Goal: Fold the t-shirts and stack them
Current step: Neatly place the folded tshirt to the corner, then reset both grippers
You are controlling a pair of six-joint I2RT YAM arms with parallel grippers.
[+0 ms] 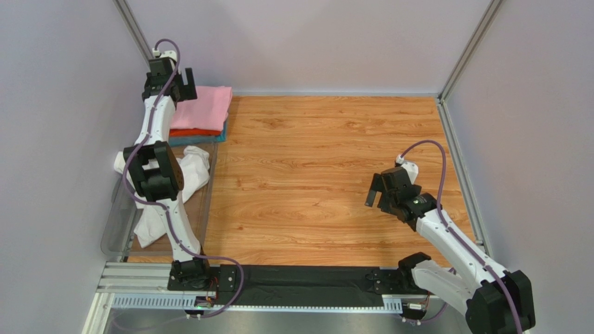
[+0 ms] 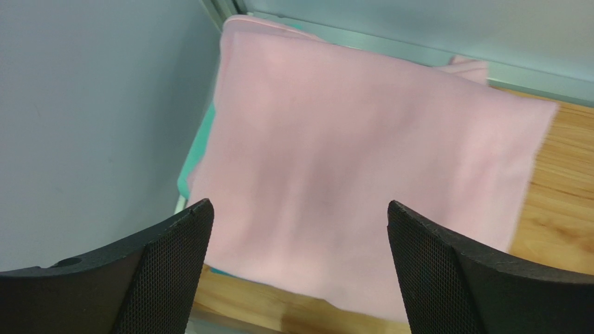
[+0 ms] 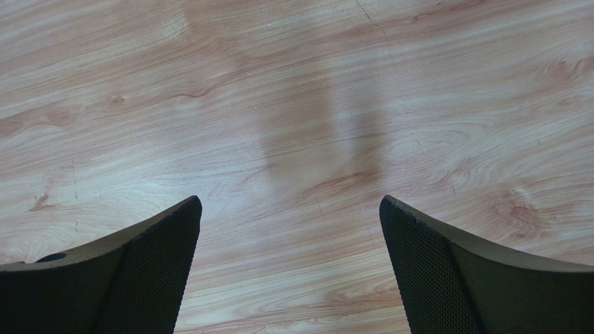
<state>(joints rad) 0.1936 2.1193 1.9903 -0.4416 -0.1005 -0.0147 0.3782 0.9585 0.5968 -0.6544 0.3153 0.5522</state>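
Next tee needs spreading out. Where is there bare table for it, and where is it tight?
The table is bare from the stack topped by the pink tee across to the right wall, including under the right gripper. The left edge is crowded: stack, white tee in the bin, left gripper over the stack.

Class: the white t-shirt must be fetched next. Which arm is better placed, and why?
Left, probably. The left gripper, open, hovers by the pink t-shirt; the white t-shirt lies beside that arm. The right gripper, open, is across the table.
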